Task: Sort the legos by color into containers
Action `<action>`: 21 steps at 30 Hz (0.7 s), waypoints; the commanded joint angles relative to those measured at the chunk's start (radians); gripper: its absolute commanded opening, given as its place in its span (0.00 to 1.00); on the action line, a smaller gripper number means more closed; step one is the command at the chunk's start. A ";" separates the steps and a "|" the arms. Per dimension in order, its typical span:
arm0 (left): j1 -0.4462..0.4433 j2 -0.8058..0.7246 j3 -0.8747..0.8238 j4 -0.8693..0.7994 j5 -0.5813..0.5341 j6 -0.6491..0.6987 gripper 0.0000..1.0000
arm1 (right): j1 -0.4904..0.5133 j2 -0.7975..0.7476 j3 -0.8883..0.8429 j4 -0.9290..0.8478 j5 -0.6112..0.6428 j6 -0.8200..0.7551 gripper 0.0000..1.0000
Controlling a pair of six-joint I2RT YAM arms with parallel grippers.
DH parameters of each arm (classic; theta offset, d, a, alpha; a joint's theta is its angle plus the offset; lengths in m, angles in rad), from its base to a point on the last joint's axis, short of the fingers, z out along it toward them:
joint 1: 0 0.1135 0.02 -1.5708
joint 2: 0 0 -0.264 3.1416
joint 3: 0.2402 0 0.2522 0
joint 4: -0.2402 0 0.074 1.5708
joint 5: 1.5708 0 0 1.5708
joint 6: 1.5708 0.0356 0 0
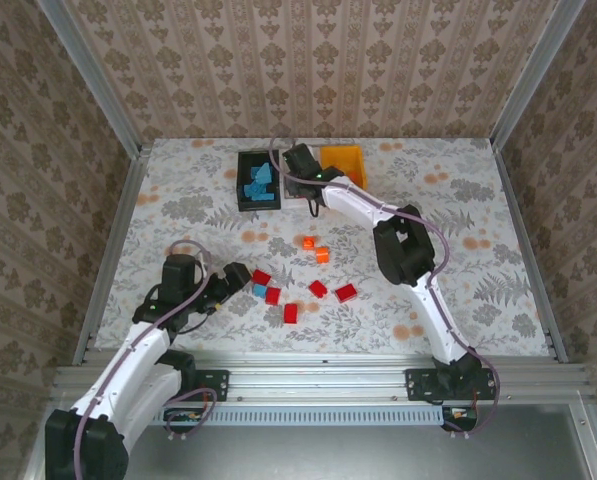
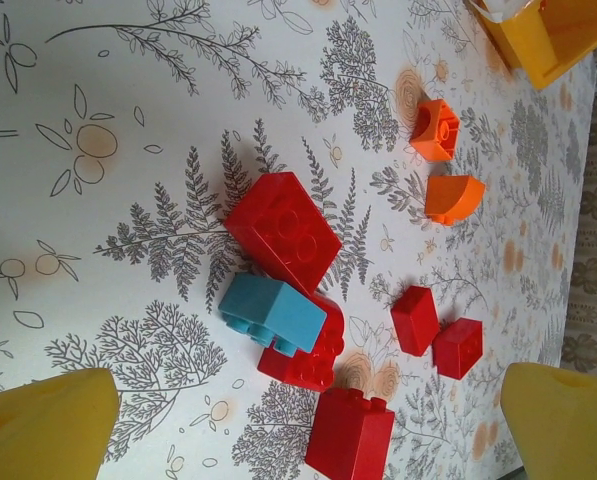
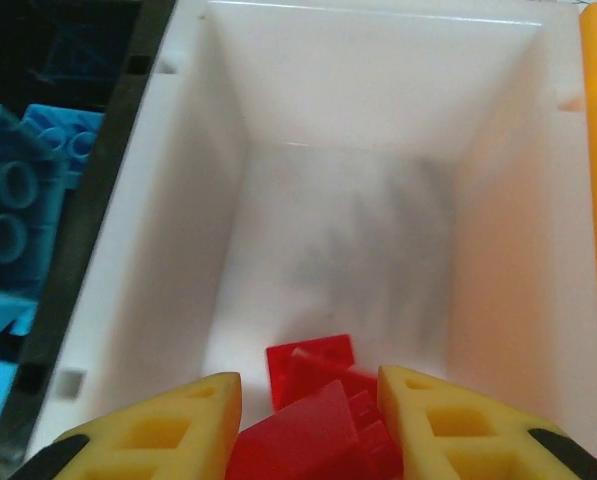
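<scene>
My left gripper (image 1: 240, 276) (image 2: 308, 405) is open and hangs low over a cluster of legos: a large red brick (image 2: 283, 230), a light blue brick (image 2: 271, 312) lying on a red one (image 2: 316, 362), and another red brick (image 2: 350, 436). Two small red bricks (image 2: 415, 320) and two orange bricks (image 2: 436, 130) lie further right. My right gripper (image 1: 300, 166) (image 3: 303, 400) is over the white bin (image 3: 178, 250), opening above a red lego (image 3: 298, 440). Another red piece (image 3: 310, 362) lies on the bin's floor.
The black bin (image 1: 258, 180) holds several light blue bricks (image 3: 18, 200). The orange-yellow bin (image 1: 343, 160) stands to the right of the white one. Metal rails and patterned walls enclose the table.
</scene>
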 commanded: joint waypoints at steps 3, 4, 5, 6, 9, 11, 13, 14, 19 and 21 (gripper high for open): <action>0.008 -0.003 0.014 -0.002 0.012 0.028 1.00 | -0.027 0.104 0.231 -0.164 -0.063 -0.037 0.45; 0.009 -0.001 0.016 -0.001 0.012 0.028 1.00 | -0.025 0.126 0.276 -0.189 -0.071 -0.046 0.53; 0.007 -0.001 0.019 0.001 0.014 0.029 1.00 | -0.022 0.137 0.303 -0.204 -0.076 -0.054 0.58; 0.008 0.002 0.022 0.000 0.016 0.030 1.00 | -0.016 0.135 0.313 -0.207 -0.077 -0.060 0.61; 0.008 0.004 0.034 -0.002 0.021 0.032 1.00 | 0.005 0.077 0.273 -0.184 -0.065 -0.073 0.63; 0.008 0.001 0.043 -0.008 0.021 0.037 1.00 | 0.021 0.005 0.197 -0.143 -0.044 -0.084 0.63; 0.008 -0.002 0.044 -0.011 0.020 0.039 1.00 | 0.035 -0.099 0.077 -0.069 -0.021 -0.085 0.63; 0.009 -0.005 0.043 -0.011 0.020 0.039 1.00 | 0.040 -0.149 0.019 -0.039 -0.014 -0.083 0.64; 0.006 -0.039 0.014 -0.006 0.029 0.024 1.00 | 0.074 -0.454 -0.411 0.086 0.004 -0.034 0.64; 0.005 -0.066 -0.011 0.002 0.029 0.015 1.00 | 0.101 -0.574 -0.602 0.103 0.015 -0.009 0.65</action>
